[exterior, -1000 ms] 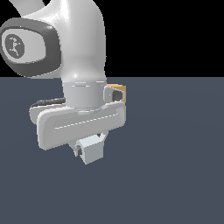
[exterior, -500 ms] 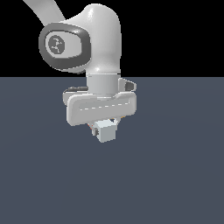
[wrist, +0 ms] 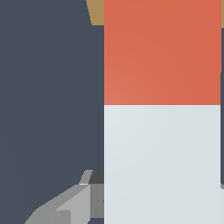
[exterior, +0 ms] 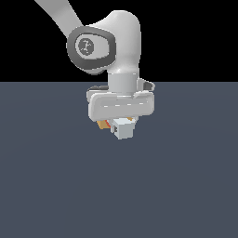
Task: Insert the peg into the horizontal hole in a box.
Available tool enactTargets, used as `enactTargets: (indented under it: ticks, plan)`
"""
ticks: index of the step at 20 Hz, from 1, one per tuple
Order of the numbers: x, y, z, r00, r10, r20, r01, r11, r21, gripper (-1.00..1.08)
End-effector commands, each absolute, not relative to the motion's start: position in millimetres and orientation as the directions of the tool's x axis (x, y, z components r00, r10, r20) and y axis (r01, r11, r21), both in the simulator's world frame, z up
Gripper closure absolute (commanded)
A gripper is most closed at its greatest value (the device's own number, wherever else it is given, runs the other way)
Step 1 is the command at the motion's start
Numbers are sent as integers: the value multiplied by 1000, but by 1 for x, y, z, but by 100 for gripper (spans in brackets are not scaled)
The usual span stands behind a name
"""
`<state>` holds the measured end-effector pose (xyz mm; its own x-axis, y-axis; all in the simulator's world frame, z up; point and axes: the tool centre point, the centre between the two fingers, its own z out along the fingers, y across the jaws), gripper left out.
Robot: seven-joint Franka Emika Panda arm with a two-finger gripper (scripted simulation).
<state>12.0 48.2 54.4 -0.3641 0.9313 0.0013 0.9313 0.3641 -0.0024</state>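
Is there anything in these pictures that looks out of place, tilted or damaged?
Nothing stands out. The gripper holds the peg by its white half, the red half toward the box. No damage shows. The hole is not visible, so alignment cannot be judged.

One arm here, carrying one gripper (exterior: pixel 122 122) just above centre frame. One peg (wrist: pixel 162 109), two-toned, red-orange half and grey-white half, filling the right half of the wrist view's frame. One tan-orange box (wrist: pixel 96 12), just a sliver showing beside the peg's red half. One dark table (exterior: pixel 56 186) beneath it all.
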Motion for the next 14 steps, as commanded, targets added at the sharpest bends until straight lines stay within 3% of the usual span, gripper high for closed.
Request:
enactTargets:
  ticks: [1,14]
  plan:
    - [19,54,58,-349,937,0,937,349,0,108]
    - [25,57,60,-341,940,0,940,341,3,108]
